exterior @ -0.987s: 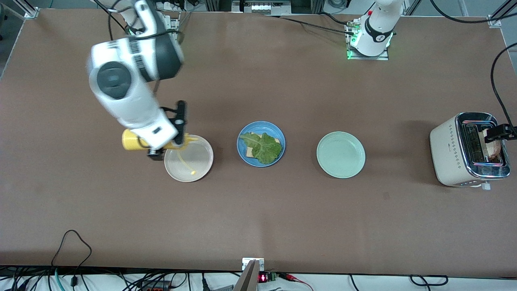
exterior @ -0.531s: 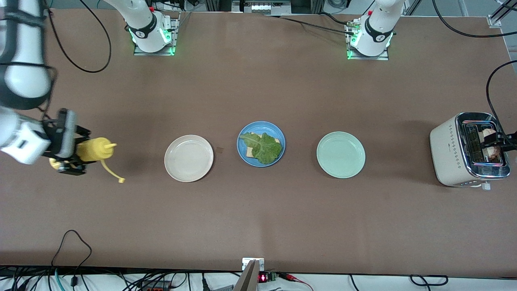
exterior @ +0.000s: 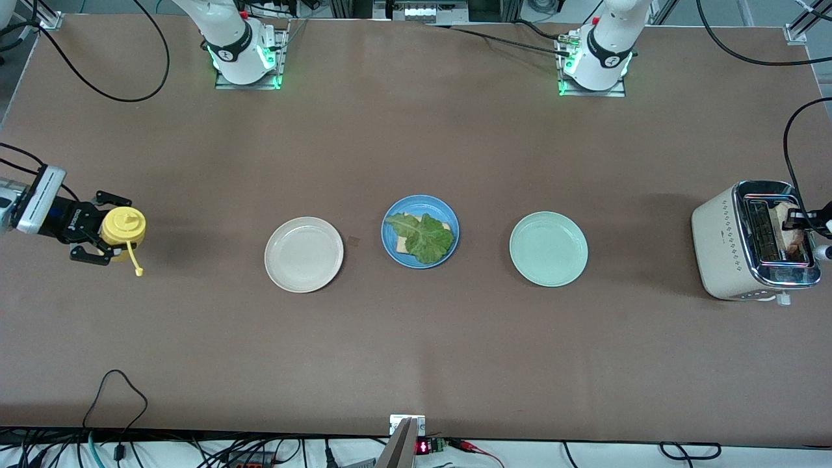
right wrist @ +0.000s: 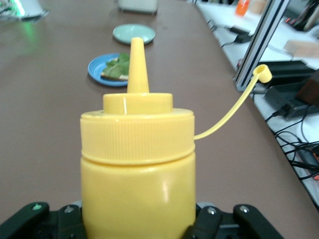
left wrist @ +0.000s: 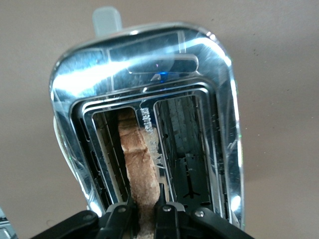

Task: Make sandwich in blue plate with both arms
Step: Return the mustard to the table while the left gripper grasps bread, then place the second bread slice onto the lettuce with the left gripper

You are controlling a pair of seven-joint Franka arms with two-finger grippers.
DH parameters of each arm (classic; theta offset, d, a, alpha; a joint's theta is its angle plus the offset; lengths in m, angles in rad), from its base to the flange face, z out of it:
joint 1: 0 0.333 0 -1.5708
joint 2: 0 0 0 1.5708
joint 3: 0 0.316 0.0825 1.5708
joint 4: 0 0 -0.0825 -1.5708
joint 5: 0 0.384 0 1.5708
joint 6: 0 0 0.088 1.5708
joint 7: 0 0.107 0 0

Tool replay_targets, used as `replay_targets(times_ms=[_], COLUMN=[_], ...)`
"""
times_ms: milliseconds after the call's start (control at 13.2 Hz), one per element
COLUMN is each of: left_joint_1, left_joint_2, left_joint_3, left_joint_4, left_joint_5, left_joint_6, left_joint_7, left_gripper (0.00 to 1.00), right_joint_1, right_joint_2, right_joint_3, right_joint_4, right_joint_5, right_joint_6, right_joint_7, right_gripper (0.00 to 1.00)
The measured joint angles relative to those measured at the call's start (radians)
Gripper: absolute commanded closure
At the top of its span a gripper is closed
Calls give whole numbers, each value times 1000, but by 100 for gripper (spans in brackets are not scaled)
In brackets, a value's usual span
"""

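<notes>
I work in a robotics lab, not a kitchen: my two bases [exterior: 244, 55] are bolted to a wide brown bench [exterior: 416, 351] and glow green, aluminium frame posts [exterior: 45, 16] stand at its corners, black cables [exterior: 110, 390] trail off the edge, and electronics [exterior: 426, 446] sit at the front rim

Three views, one high and two close.
We look down on the whole surface [exterior: 416, 351]; wrist cameras sit tight over toaster [left wrist: 149, 124] and beside yellow bottle [right wrist: 137, 164], one seen from above, the other from the side.
</notes>
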Motion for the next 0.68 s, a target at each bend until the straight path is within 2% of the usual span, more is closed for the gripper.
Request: replay_targets(times_ms=[228,531,683], left_joint_1=[-68,-308,-434], left_joint_2=[-77,-152,-154], left_joint_3=[-14,-38,-41], left_joint_4=[29,180,203], left_joint_5=[2,-1,-29], left_joint_6=[-72,-465,-544], left_joint_7=[0,-11,-76], left_gripper=[99,99,99], right_joint_1=[-89,-164,-183], right_joint_2=[40,126,182], right_joint_3=[0,2,4], right_joint_4=[-52,-57,-58], right_joint_5=[87,225,291], right_joint_6=[-94,-107,-108], right_joint_7=[-66,-102,-125], right_gripper=[100,100,100])
